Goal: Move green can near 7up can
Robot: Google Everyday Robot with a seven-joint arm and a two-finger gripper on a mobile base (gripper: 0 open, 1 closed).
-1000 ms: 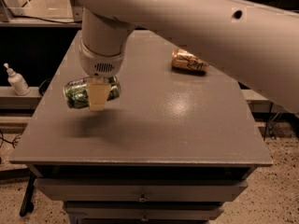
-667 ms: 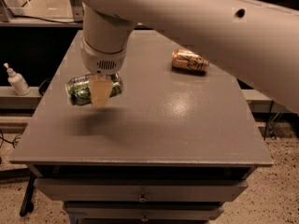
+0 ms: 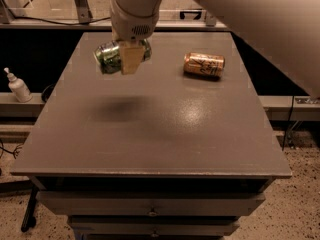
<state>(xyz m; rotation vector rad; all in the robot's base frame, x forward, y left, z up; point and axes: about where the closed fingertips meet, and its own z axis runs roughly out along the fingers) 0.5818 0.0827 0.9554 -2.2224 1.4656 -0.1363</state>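
Observation:
My gripper [image 3: 129,59] hangs over the far left part of the grey table [image 3: 150,134], well above its top. It is shut on the green can [image 3: 111,57], a dark green mottled can held lying sideways with one end pointing left. A tan finger [image 3: 130,59] covers the can's middle. The can's shadow lies on the table below it. The 7up can is the green can in my gripper.
A gold can with dark script [image 3: 203,64] lies on its side at the table's far right. A white pump bottle [image 3: 18,86] stands on a ledge left of the table. My big white arm [image 3: 240,19] fills the top right. Drawers sit under the table's front edge.
The gripper has lifted the green can higher and carried it to the right and toward the far side of the table. The gold can has not moved.

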